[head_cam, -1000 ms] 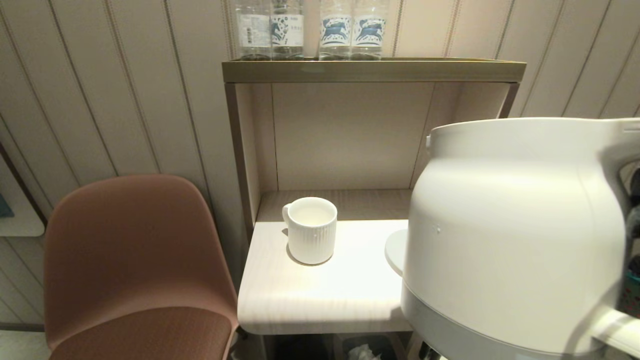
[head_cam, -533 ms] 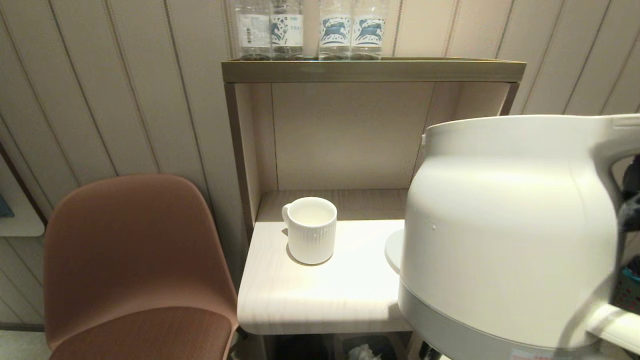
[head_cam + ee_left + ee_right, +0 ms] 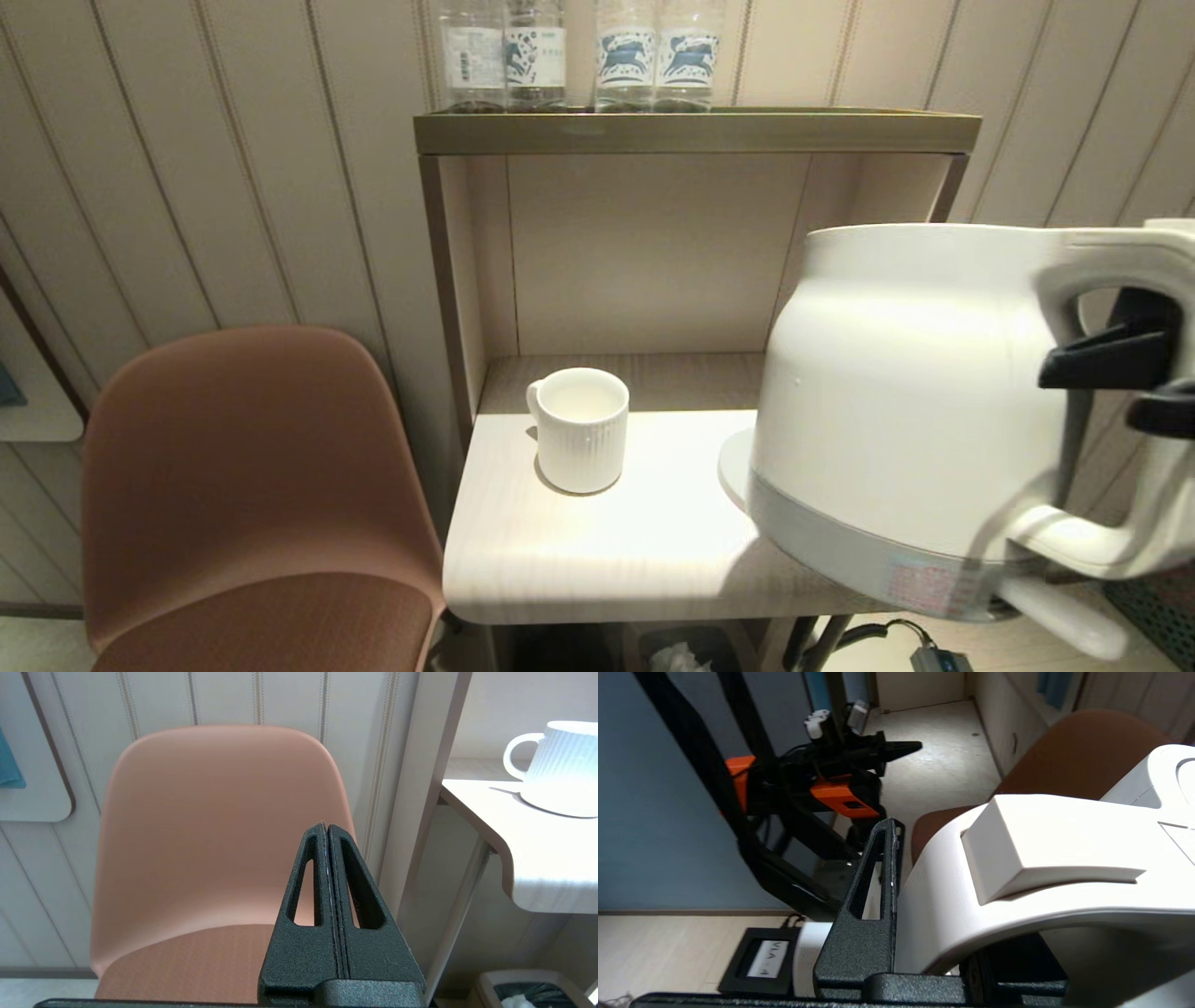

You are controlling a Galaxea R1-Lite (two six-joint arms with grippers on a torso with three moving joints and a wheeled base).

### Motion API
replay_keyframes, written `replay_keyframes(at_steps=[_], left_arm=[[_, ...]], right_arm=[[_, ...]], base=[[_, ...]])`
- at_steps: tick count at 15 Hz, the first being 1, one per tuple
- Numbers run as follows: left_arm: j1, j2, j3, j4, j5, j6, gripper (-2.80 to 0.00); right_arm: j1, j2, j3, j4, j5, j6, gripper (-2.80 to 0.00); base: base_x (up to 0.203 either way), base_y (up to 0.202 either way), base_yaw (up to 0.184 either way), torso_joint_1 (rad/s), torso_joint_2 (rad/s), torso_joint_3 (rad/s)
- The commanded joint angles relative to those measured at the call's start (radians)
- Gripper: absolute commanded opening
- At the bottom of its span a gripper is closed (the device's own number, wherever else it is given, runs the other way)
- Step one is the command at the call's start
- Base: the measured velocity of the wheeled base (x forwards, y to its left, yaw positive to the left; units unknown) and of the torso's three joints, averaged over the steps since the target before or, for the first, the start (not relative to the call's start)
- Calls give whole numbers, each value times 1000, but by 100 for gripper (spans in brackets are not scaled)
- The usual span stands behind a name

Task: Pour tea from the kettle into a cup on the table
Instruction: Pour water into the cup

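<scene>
The white kettle [image 3: 896, 401] hangs over the right end of the table [image 3: 597, 551], spout side toward the cup, its pinkish label showing on the grey band. My right gripper [image 3: 1134, 383] is shut on its loop handle [image 3: 1017, 868], one black finger [image 3: 887, 858] pressed against the handle's side. The ribbed white cup [image 3: 581, 427] stands upright on the table's left half, well apart from the kettle, handle at its left. My left gripper [image 3: 327, 828] is parked low beside the chair, shut and empty; the cup [image 3: 560, 765] shows past it.
The kettle's round base [image 3: 738, 467] lies on the table, mostly hidden behind the kettle. A brown chair [image 3: 252, 485] stands close to the table's left. Several water bottles [image 3: 579, 51] line the top shelf [image 3: 691, 131]. A bin [image 3: 672, 653] sits under the table.
The kettle has drawn away from the head camera and turned, bringing its handle, label and my right gripper into view. The cup and left arm have not moved.
</scene>
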Motion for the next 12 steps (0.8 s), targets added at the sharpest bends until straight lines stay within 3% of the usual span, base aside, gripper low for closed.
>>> replay_keyframes(at_steps=[1,3,7,12], left_arm=[[0,0,0,-1,0,0,-280],[0,0,0,-1,2,0,-280],[0,0,0,-1,0,0,-280],[-2,0,0,-1,0,0,-280]], right_arm=[[-3,35,15,-7,49,-32,-280],[19,39,10,-9,49,-35,-280],[141,34,8,-10,49,-34,-280],[146,15,12,-8,49,-34,-280]], base=[[0,0,0,0,0,0],[0,0,0,0,0,0],[0,0,0,0,0,0],[0,0,0,0,0,0]])
